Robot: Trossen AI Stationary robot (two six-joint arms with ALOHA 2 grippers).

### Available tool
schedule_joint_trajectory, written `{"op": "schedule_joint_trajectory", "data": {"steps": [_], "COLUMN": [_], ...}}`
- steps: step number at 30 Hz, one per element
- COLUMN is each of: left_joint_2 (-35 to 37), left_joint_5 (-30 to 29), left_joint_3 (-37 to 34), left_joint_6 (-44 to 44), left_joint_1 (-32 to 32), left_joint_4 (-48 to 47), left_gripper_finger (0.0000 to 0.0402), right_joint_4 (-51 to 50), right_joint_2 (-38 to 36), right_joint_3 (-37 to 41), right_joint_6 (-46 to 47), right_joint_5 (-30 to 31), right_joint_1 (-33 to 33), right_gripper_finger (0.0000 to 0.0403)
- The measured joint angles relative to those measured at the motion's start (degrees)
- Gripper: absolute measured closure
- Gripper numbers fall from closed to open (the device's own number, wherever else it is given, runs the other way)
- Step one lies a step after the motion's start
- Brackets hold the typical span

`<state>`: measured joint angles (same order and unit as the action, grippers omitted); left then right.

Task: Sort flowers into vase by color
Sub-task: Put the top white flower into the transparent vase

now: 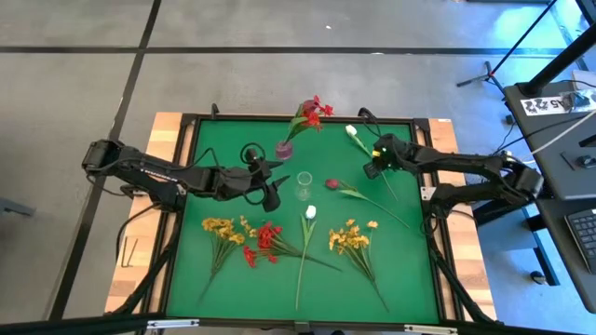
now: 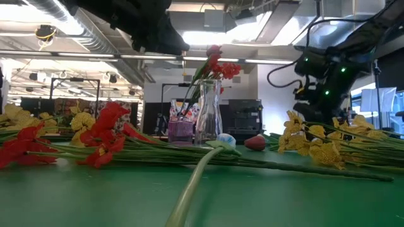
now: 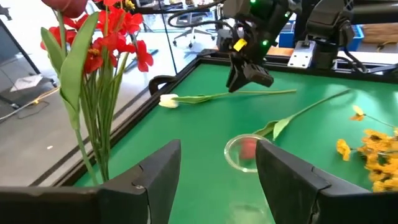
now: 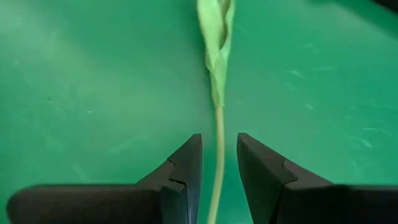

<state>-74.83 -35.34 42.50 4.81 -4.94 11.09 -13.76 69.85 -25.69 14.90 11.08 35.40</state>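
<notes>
A white tulip (image 1: pixel 351 131) lies flat near the table's far right, its green stem (image 4: pixel 217 149) running between the fingers of my right gripper (image 4: pixel 219 168). That gripper (image 1: pixel 372 170) points down over the stem, open, fingers on either side without touching. My left gripper (image 3: pixel 214 180) is open and empty, level, just left of an empty clear vase (image 1: pixel 304 184). Red flowers (image 1: pixel 312 113) stand in a pink-based vase (image 1: pixel 284 149). A dark pink bud (image 1: pixel 331 184) lies to the right of the clear vase. A second white tulip (image 1: pixel 310 212), two yellow sprays (image 1: pixel 221 228) (image 1: pixel 349 237) and a red spray (image 1: pixel 265 240) lie toward the near edge.
The two vases stand close together at the table's middle, between the arms. The dark pink bud's stem (image 1: pixel 377 207) slants toward the right edge, close to the white tulip's stem. A raised black rim (image 1: pixel 182 214) frames the green mat. Bare mat shows at the far left.
</notes>
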Motion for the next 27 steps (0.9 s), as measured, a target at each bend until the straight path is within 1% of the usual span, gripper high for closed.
{"op": "schedule_joint_trajectory", "data": {"steps": [5,9,22,24,27], "left_joint_2": [0.0,0.0,0.0,0.0,0.0], "left_joint_5": [-0.08,-0.07,0.08,0.07,0.08], "left_joint_3": [0.0,0.0,0.04,0.04,0.04], "left_joint_6": [-0.51,-0.47,1.11,1.14,1.26], "left_joint_1": [0.05,0.06,0.02,0.02,0.02], "left_joint_4": [0.04,0.07,0.08,0.07,0.07], "left_gripper_finger": [0.0198,0.0198,0.0198,0.0198,0.0198], "right_joint_4": [4.62,4.76,3.45,3.35,2.69], "right_joint_2": [4.3,6.16,6.44,6.44,6.42], "right_joint_3": [0.0,0.0,-0.04,-0.04,-0.07], "right_joint_6": [-0.56,-0.6,-0.09,-0.05,-0.06], "right_joint_5": [-0.62,-1.6,-1.69,-1.69,-1.71], "right_joint_1": [0.04,-0.01,-0.09,-0.11,-0.11], "right_gripper_finger": [0.0301,0.0301,0.0302,0.0306,0.0329]}}
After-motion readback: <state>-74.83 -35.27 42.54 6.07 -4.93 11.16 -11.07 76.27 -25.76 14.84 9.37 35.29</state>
